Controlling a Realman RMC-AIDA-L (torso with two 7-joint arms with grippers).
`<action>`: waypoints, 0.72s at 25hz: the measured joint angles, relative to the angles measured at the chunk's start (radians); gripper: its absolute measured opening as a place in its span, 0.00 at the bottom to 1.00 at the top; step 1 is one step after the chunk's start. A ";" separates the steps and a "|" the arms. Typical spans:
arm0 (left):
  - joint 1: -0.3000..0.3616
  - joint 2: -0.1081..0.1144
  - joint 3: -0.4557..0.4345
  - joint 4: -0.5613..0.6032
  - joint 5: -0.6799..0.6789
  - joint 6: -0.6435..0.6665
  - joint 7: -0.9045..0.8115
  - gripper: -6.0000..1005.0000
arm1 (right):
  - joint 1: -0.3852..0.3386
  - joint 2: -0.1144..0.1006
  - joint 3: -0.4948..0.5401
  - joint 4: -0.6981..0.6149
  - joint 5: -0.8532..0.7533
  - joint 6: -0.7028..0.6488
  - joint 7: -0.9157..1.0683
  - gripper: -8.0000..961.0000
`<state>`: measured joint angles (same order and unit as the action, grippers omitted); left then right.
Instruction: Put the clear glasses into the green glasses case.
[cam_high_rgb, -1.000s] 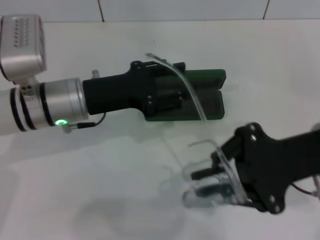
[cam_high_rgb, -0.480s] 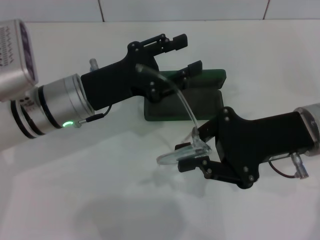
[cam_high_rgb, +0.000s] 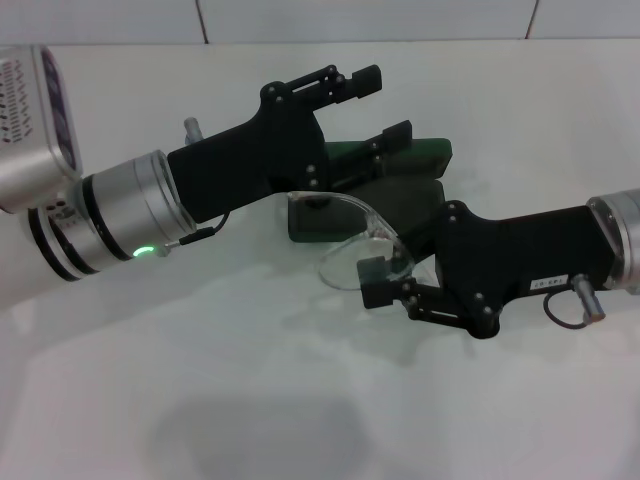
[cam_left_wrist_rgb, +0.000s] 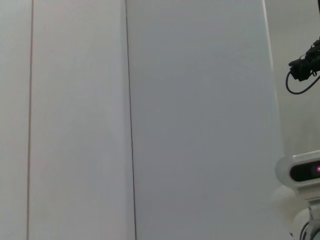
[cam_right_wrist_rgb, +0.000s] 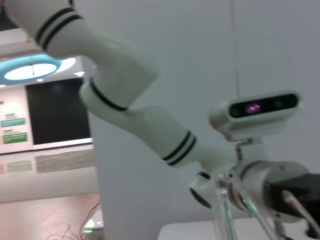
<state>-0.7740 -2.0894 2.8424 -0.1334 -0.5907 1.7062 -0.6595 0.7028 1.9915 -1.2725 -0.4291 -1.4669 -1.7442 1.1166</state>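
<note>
the green glasses case (cam_high_rgb: 420, 190) is dark green, lying on a plain white table (cam_high_rgb: 300, 400). in front of the case the clear glasses (cam_high_rgb: 355, 240) are colourless and see-through. both grippers beside the case, left gripper (cam_high_rgb: 375, 105) and right gripper (cam_high_rgb: 385, 280), are matte black, on silver wrist cuffs with black bands; the left cuff carries a small green light (cam_high_rgb: 146, 251).

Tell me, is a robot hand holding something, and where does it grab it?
The right gripper holds the clear glasses by the lens at one end. The left gripper, over the green glasses case, holds nothing.
</note>
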 joint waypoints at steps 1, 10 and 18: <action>0.000 0.000 0.000 0.000 0.000 0.000 0.000 0.61 | 0.000 0.000 0.000 0.000 0.000 0.006 0.010 0.15; 0.008 0.002 0.000 0.000 0.008 -0.002 0.001 0.61 | -0.002 0.009 0.037 0.000 0.000 0.053 0.025 0.15; 0.013 0.003 -0.005 -0.010 0.002 -0.002 0.000 0.61 | -0.005 0.016 0.035 -0.012 -0.003 0.086 0.025 0.15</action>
<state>-0.7613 -2.0862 2.8378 -0.1432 -0.5892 1.7041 -0.6596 0.6973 2.0075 -1.2371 -0.4413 -1.4698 -1.6586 1.1417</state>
